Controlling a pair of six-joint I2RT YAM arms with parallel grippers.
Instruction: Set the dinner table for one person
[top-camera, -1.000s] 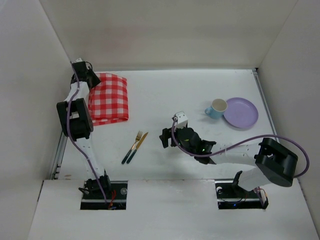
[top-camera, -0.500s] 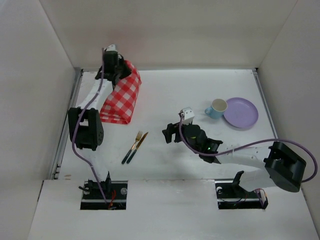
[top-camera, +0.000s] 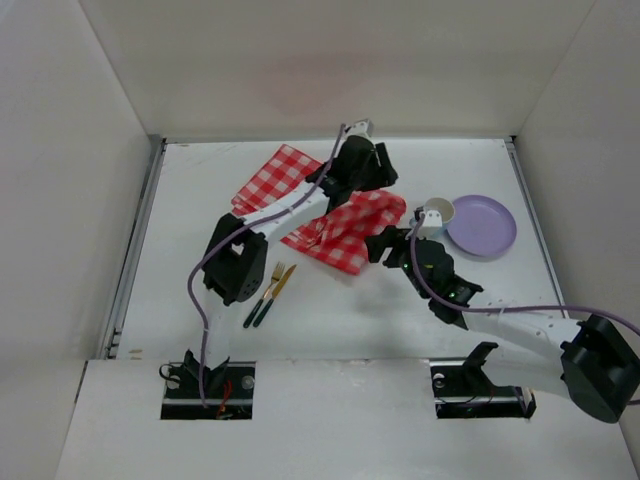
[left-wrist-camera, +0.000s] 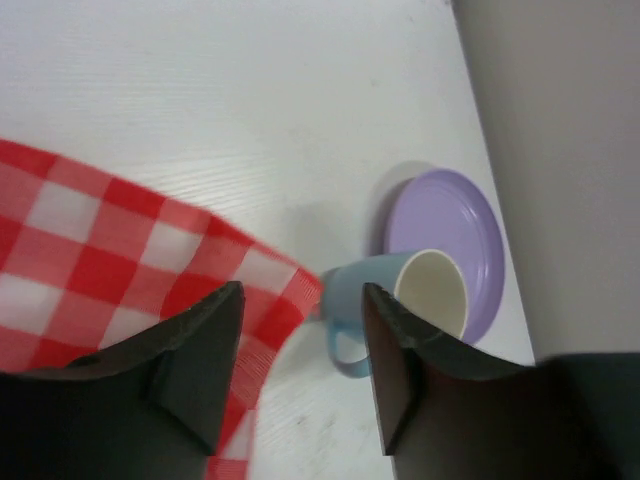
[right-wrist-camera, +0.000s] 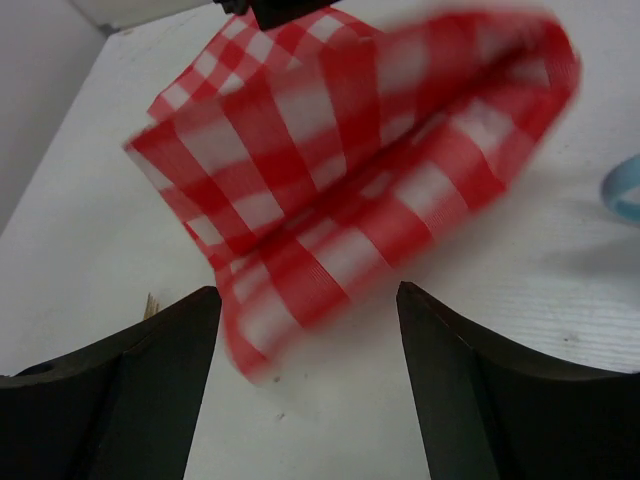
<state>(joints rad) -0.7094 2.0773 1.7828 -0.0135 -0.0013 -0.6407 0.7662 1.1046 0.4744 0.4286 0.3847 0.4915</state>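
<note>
L gripper has let go of the checkered cloth over the dinner table. R gripper wide open right beside cloth.

This is a robot test cell in a lab. The matte-white dinner table has bare white panel walls rising beyond the left gripper, grey metal rails, and arm bases bolted on.

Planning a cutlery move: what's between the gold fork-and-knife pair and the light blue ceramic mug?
Top view: the red-and-white checkered cloth and the open right tool lie between them.
</note>
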